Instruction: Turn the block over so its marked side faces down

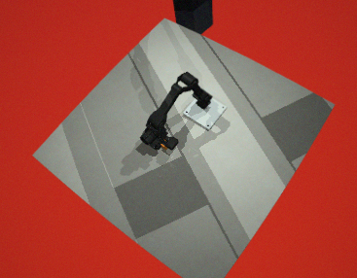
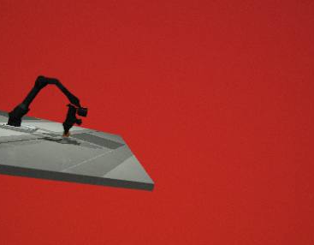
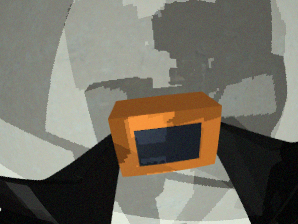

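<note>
One orange block [image 3: 166,136], one arm [image 1: 163,109], one white baseplate [image 1: 207,117], one table [image 1: 246,160].

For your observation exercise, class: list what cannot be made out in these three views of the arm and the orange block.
- Block underside: wrist view, hidden by its own body.
- Block in top view: mostly covered by the gripper.
- Exterior view: block too small to show its marked face.
- Fingertip contact: wrist view, dark fingers blend with shadow.

Light: uneven, in bright and dark bands, falling from above.
Shadows: arm [image 1: 168,104] is casting soft multiple shadows across table [image 1: 246,160].
Sharpness: edges are looking blocky; wrist view is bending outward.
</note>
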`<state>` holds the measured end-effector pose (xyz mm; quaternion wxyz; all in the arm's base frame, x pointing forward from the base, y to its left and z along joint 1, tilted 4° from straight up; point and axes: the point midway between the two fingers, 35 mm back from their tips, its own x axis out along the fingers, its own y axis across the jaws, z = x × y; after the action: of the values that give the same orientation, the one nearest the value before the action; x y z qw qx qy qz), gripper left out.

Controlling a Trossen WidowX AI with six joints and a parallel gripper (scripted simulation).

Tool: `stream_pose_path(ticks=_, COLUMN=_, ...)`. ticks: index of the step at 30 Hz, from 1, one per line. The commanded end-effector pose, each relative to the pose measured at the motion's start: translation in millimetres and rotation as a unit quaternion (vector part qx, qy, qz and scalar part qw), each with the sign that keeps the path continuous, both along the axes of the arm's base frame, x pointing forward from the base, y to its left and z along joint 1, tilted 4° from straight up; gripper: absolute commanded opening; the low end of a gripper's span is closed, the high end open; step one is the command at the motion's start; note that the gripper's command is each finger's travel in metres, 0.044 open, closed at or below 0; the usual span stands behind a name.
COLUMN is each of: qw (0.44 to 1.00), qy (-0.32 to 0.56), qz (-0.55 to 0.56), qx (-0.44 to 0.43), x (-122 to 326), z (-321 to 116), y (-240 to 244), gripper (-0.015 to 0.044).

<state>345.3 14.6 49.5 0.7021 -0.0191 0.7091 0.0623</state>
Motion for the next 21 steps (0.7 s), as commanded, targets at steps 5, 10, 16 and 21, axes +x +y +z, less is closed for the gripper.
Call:
stream_pose_path(ticks=5, qw=1.000, qy=-0.027, qz=-0.002, qx=0.001, x=2.2, z=6.7, y=-0.7, gripper=0.0000)
stream_pose_path(ticks=10, qw=0.998, qy=-0.066, qz=-0.005, qx=0.006, x=3.2, z=3.8, y=-0.8, gripper=0.0000)
stream_pose_path(ticks=16, qw=0.994, qy=-0.113, qz=-0.008, qx=0.011, x=3.6, z=1.4, y=-0.8, gripper=0.0000)
stream_pose_path(ticks=21, qw=0.988, qy=-0.152, qz=-0.010, qx=0.016, x=3.2, z=0.1, y=-0.8, gripper=0.0000)
